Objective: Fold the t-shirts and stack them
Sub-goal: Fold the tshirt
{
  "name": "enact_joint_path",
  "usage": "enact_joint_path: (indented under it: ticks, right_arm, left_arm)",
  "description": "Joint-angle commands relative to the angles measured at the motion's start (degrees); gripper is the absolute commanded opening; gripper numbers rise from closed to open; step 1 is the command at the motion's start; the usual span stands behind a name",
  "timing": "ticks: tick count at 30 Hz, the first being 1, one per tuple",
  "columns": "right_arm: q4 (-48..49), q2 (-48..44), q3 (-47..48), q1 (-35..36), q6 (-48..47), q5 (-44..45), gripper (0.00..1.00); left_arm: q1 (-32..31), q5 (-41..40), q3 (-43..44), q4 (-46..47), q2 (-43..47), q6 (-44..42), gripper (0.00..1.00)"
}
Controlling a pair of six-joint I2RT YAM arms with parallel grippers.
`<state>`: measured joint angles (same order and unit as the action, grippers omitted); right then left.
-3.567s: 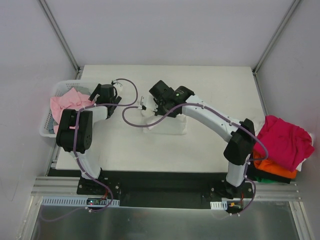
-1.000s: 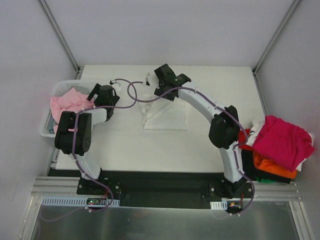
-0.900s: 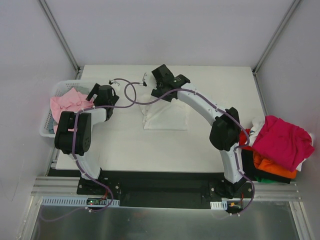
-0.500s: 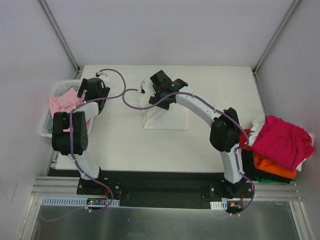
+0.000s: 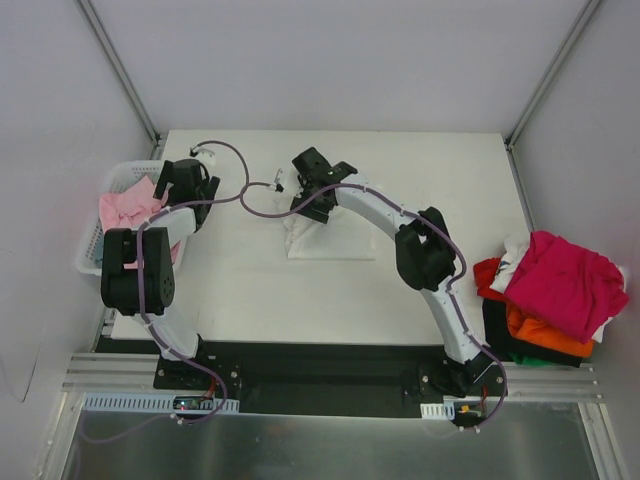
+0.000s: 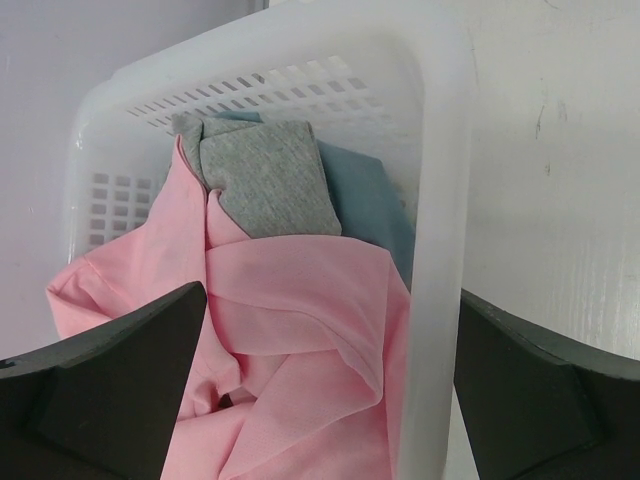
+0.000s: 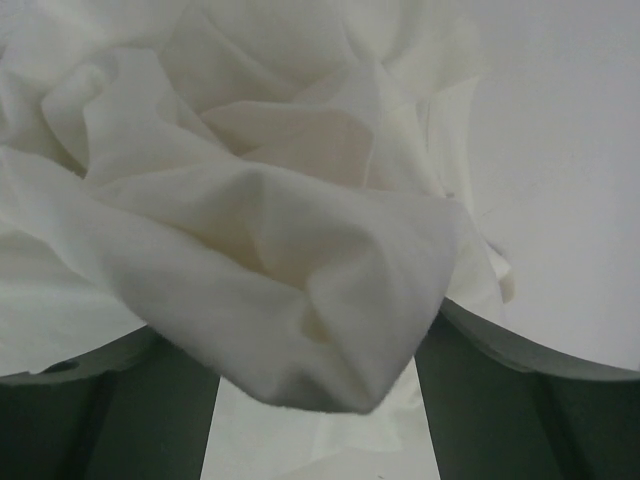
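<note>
The left pincer (image 6: 330, 295) is hanging over the white lattice basket (image 6: 440, 200) at the left edge of the counter (image 5: 420, 170), its jaws spread wide and carrying nothing. The crumpled pale pink t-shirt (image 6: 290, 340) is lying to the left of it, heaped on a grey garment (image 6: 265, 180) and a blue-grey one (image 6: 370, 205). The pink heap is showing no clear long axis, so a shift left and a drop onto its top fold is likely all the next pick is asking for, and the left arm is by far the nearer one. The right pincer (image 7: 310, 370) is sitting at the far left corner of the folded white t-shirt (image 5: 335, 238) in the middle of the counter. White cloth is bunching between its parted jaws, and I cannot tell whether they are pinching it or letting it go. The magenta t-shirt (image 5: 565, 280) is topping the stack at the right edge, well apart from both.
</note>
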<state>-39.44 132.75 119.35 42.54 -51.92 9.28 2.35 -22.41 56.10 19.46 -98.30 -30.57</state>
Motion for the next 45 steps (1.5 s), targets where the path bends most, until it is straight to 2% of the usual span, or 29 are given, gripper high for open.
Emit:
enact_joint_path:
  ticks: [1,8,14,17,23,25,31,39,45]
  right_arm:
    - [4.4,1.1,2.1,-0.6,-1.4,-0.5,0.74]
    - [11.5,2.8,-0.6,-1.1,-2.1,1.0,0.75]
    - [14.5,3.7,1.3,-0.4,-3.4,10.3,0.76]
    - [16.8,-0.4,-2.4,-0.3,-3.2,13.0,0.76]
    - [18.0,-8.9,-10.3,0.4,-1.3,16.8,0.77]
    - [18.2,-11.9,-12.1,0.8,-1.3,17.9,0.77]
    - [17.9,-16.4,-14.1,0.9,-2.0,21.4,0.78]
    - [20.5,-15.1,-17.5,-1.0,-4.1,24.6,0.80]
    - [21.9,-12.6,-19.1,-4.5,-4.9,25.8,0.80]
  left_arm:
    - [1.3,-0.3,-2.1,-0.5,2.9,0.5,0.99]
    - [1.3,-0.3,-2.0,-0.7,2.2,0.1,0.99]
    - [1.3,1.8,-1.3,-0.8,1.2,-0.2,0.99]
    - [0.8,4.9,-0.6,-2.6,1.2,-0.6,0.99]
    - [-2.2,10.6,0.8,-6.5,2.0,-1.7,0.99]
    - [-4.9,11.8,2.2,-8.1,2.3,-0.3,0.99]
    - [-7.6,16.7,8.1,-14.3,3.3,4.1,0.99]
    - [-14.0,22.2,14.7,-19.2,2.5,5.2,0.99]
    - [-18.5,28.4,17.5,-22.7,2.1,9.0,0.99]
